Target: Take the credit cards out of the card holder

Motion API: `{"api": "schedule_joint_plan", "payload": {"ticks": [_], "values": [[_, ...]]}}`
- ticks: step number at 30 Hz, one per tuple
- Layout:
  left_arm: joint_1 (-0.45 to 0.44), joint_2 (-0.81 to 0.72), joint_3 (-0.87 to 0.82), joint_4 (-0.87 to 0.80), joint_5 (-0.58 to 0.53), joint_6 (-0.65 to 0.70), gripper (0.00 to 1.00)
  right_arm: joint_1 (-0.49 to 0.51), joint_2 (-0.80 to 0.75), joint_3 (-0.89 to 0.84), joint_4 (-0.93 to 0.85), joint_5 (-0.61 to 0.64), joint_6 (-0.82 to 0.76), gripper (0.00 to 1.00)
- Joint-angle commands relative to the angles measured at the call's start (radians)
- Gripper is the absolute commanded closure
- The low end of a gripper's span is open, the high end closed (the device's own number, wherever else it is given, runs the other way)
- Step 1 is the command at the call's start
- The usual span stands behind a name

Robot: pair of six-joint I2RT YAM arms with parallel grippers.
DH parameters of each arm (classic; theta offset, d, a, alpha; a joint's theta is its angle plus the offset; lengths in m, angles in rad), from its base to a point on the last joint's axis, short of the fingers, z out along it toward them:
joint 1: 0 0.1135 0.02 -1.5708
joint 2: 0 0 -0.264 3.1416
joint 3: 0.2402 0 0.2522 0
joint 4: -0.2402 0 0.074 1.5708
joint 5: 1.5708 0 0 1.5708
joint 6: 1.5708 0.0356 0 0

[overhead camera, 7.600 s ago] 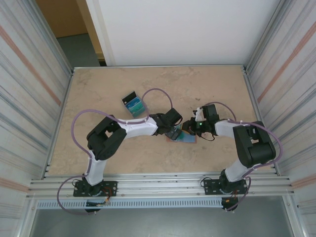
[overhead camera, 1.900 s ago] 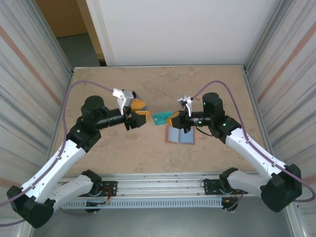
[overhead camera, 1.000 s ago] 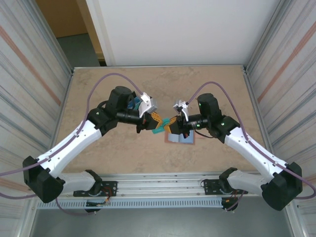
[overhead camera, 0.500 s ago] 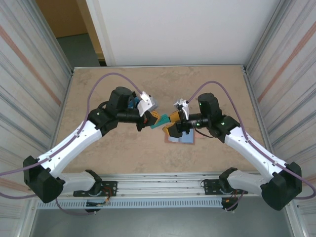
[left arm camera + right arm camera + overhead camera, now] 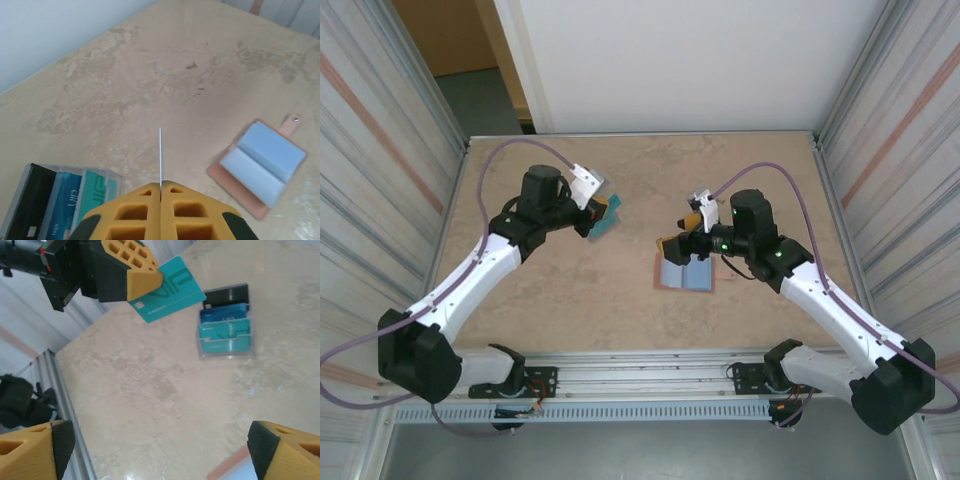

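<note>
Teal plastic has changed hands: the teal card, which the right pincer was offering up a second ago, now sits pinched between the pressed-together tips of the left pincer. In the left wrist view it shows edge-on as a thin pale line. The left arm has swung away from the middle of the worktop and carries the card above the far-left patch where the card pile stands in its clear stand, black, blue and teal in a row. The right pincer has let go and stands spread wide and empty, hovering over the card holder. The holder lies open and flat near the middle, blue-grey pockets up, snap tab to one side. So one more card is out and on its way to the pile, with only the set-down left for it. Whether any cards are still tucked in the pockets I cannot quite tell; they look flat and bare, so the job may be near its end.
</note>
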Motion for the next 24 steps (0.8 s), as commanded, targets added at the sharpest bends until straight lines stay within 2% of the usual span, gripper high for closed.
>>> {"api": "schedule_joint_plan", "payload": {"ticks": [1,7,14,24], "values": [[0.016,0.036,-0.016,0.066,-0.040,0.048,1.00,-0.005,0.007,0.002,-0.002,0.109,0.040,0.05],[0.064,0.096,-0.033,0.137,0.013,0.103,1.00,-0.005,0.038,0.017,-0.021,0.211,0.076,0.02],[0.110,0.190,-0.028,0.167,0.018,0.156,1.00,-0.019,0.048,0.021,-0.021,0.319,0.131,0.01],[0.128,0.316,-0.017,0.232,0.035,0.235,1.00,-0.065,0.031,0.001,-0.008,0.329,0.182,0.01]]}}
